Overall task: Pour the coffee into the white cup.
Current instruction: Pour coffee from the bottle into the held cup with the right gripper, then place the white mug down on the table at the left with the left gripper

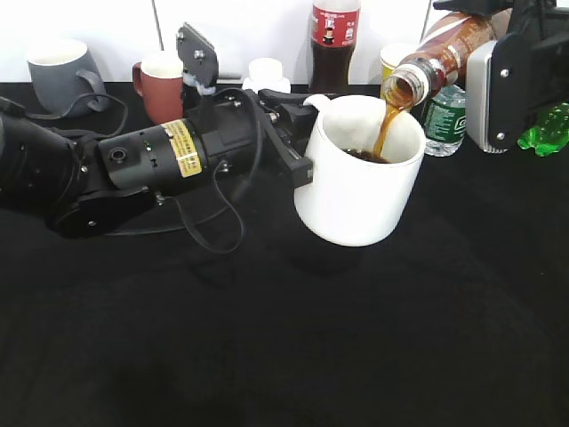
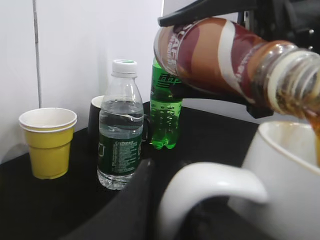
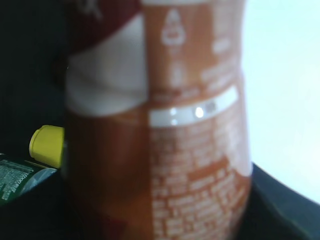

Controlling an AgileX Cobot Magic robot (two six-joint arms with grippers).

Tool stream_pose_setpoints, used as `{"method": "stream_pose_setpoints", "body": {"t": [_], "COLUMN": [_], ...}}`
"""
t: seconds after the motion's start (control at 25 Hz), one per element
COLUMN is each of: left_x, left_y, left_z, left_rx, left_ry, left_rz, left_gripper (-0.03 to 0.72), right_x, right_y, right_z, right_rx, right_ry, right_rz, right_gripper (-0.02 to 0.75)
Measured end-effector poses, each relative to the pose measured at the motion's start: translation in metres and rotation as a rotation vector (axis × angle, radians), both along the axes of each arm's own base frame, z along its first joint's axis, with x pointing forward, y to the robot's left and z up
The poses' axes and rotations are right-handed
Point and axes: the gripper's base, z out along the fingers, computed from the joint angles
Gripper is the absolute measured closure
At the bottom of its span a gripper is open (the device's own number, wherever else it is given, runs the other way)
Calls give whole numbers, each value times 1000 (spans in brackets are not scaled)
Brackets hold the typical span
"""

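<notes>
The left gripper [image 1: 298, 147] grips the cup [image 1: 360, 173] by its handle, holding it off the table. Just above and to the right, the right gripper [image 1: 498, 49] is closed on the coffee [image 1: 440, 55], whose long axis slants mouth-down over the rim, pouring. Its wrap is too blurred to read; behind stand a red-labelled bottle [image 1: 334, 40] and a green bottle [image 2: 165, 112].

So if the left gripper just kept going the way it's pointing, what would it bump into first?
It already holds the white cup by its handle. Beyond that, probably the clear water bottle with the green label or the right gripper's housing; depth is hard to judge.
</notes>
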Motion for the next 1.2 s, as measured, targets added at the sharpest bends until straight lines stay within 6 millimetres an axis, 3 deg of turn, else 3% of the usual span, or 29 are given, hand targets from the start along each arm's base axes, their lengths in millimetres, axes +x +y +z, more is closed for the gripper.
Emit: {"method": "stream_pose_setpoints", "body": {"t": [0.48, 0.6, 0.72, 0.84, 1.08, 1.2], "left_x": [0, 6, 10, 28, 44, 46], "left_y": [0, 3, 10, 38, 132, 157], "left_z": [0, 3, 7, 11, -13, -21], "left_rx": [-7, -55, -101, -123, -62, 8], "left_ry": [10, 38, 15, -22, 52, 15], "left_rz": [6, 72, 79, 132, 385, 466], "left_gripper": [575, 575, 575, 575, 576, 578], "right_x": [0, -3, -5, -5, -6, -6], "right_y": [0, 7, 10, 10, 11, 10], "right_z": [1, 9, 13, 14, 16, 16], "right_rx": [64, 357, 697, 926, 984, 1011], "right_ry": [30, 158, 399, 591, 630, 643], "right_rz": [-16, 14, -7, -59, -46, -50], "right_gripper": [219, 219, 219, 219, 219, 219]}}
